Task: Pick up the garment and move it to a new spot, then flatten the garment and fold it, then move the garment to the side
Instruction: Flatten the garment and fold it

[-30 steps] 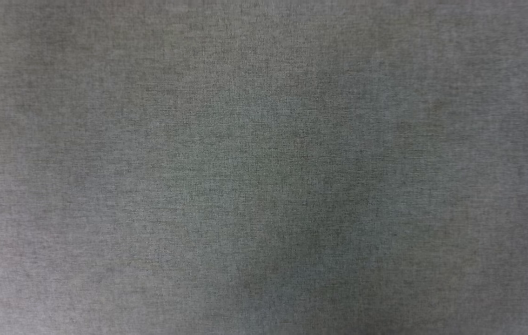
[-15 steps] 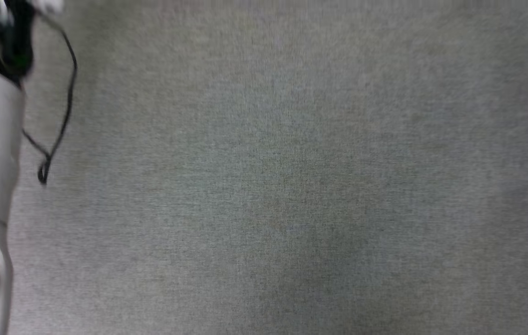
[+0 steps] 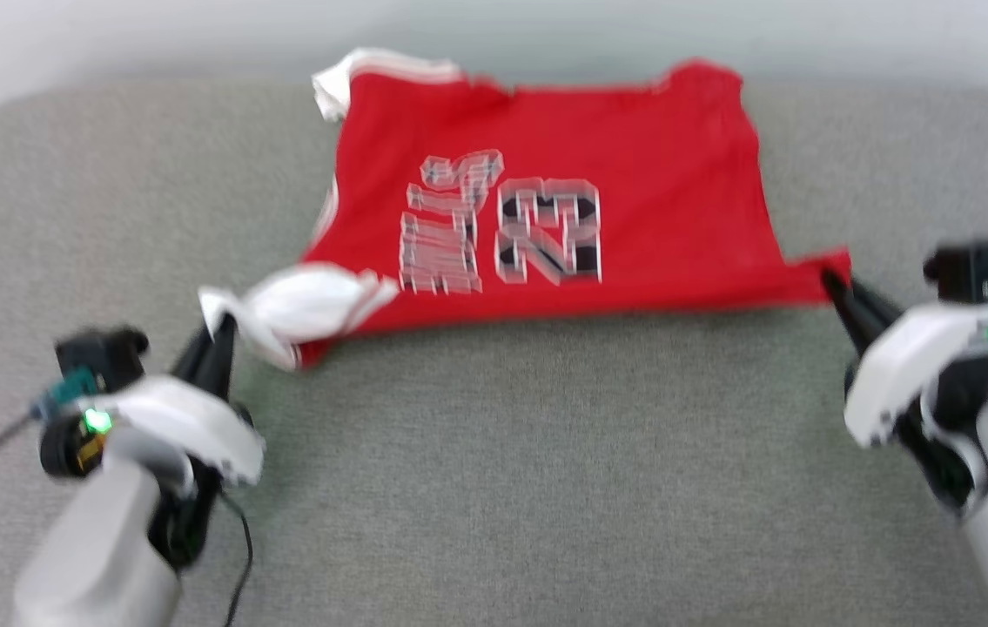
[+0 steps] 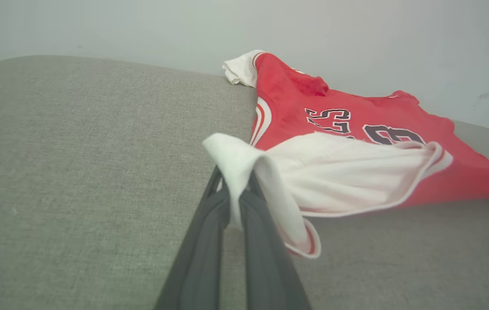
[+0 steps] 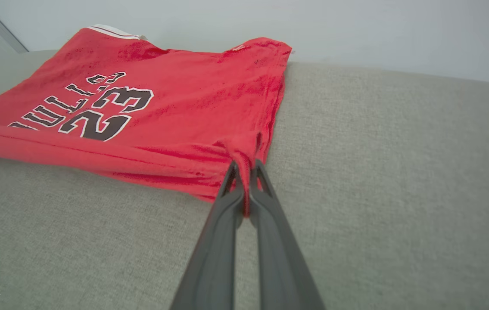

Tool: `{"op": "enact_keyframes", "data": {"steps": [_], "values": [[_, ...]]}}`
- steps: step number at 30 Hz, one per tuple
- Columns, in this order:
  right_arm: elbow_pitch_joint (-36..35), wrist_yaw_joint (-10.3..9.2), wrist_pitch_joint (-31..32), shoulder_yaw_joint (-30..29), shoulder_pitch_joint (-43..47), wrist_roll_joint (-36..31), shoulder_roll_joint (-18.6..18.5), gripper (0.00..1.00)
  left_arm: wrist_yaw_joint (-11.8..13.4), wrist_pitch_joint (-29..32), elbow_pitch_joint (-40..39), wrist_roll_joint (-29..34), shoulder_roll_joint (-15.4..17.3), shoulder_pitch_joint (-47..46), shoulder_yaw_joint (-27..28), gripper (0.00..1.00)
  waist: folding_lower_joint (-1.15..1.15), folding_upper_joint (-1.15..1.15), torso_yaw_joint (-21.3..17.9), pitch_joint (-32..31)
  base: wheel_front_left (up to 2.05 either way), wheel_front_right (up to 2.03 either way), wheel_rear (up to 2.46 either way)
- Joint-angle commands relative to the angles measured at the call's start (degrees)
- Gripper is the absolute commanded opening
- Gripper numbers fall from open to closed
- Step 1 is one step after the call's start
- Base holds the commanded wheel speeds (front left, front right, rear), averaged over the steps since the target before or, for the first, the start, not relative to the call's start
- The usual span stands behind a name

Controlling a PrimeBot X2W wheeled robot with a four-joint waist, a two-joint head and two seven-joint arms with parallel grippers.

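The garment (image 3: 650, 174) is spread face up in the upper centre of the head view, on a grey cushion (image 3: 494, 488). Its far edge lies close to the pale wall (image 3: 154, 35) at the top of the frame. The lettering and number are exposed, and the body lies mostly flat. The near edge is drawn into a nearly straight line across the middle of the frame, which is judged to result from tension applied at both near corners. The near-left corner, a bunched white sleeve with striped trim, is clamped between the closed fingers of the left gripper (image 3: 217, 340) at the lower left. In the left wrist view, white cloth is draped over the tips of the left gripper (image 4: 234, 181) and pinched between them. The near-right corner, a red point of hem, is pinched by the closed right gripper (image 3: 833, 287) at the right edge. In the right wrist view, the cloth is gathered into small folds where it enters the right gripper (image 5: 246, 165). The grippers are set well apart, a placement judged to serve the flattening step by keeping the near edge taut. The bunched white sleeve at the left corner is likely to require smoothing before a fold is made.
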Motion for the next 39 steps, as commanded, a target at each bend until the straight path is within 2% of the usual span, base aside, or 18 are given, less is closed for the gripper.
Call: {"op": "enact_keyframes", "data": {"steps": [1,3,4,11,16,20,26,33,39], "values": [[-1.68,-0.12,0.63,-1.61,3.63,-0.54,-0.79,0.00,0.90,0.04,-1.25,-0.35,0.57,2.95,0.08,0.00,0.01,0.00,1.05,-5.46,0.00,0.00,0.00],[-4.86,-0.12,2.36,-4.20,9.48,-1.11,-0.12,0.00,2.28,0.36,-3.95,-0.81,1.11,7.59,0.03,0.00,0.01,0.00,1.11,-7.24,0.00,0.00,0.00],[-8.51,-0.12,4.46,-6.68,15.82,-2.19,0.69,0.00,3.79,0.80,-6.97,-1.42,1.69,12.24,0.25,0.00,0.01,0.00,1.06,-8.74,0.00,0.00,0.00],[-21.64,-0.13,12.51,-15.29,34.71,-5.60,7.01,0.00,10.42,3.05,-19.44,-4.85,3.98,27.16,2.60,0.00,0.01,0.00,0.26,-12.11,0.00,0.00,0.00],[-29.29,-0.12,17.84,-18.78,43.01,-7.51,11.16,0.00,15.05,5.96,-29.09,-6.59,5.75,35.26,3.56,0.00,0.01,0.00,-0.21,-12.61,0.00,0.00,0.00],[-33.40,-0.12,20.49,-20.23,43.94,-8.27,12.37,0.00,17.32,7.19,-35.24,-7.04,6.95,37.37,4.41,0.00,0.01,0.00,-0.48,-11.30,0.00,0.00,0.00],[-32.75,-0.11,22.18,-19.85,36.63,-9.73,11.31,0.00,16.73,9.26,-37.62,-5.88,7.09,31.03,3.62,0.00,0.01,0.00,-0.51,-7.46,0.00,0.00,0.00],[-25.37,-0.10,22.73,-15.38,25.34,-10.86,9.10,0.00,14.00,11.20,-32.15,-4.77,5.66,20.80,1.66,0.00,0.01,0.00,-0.34,-1.64,0.00,0.00,0.00],[-19.10,-0.10,20.70,-11.66,19.48,-9.74,7.76,0.00,12.17,12.87,-26.82,-5.56,4.57,16.86,0.64,0.00,0.01,0.00,-0.55,1.40,0.00,0.00,0.00]]}}
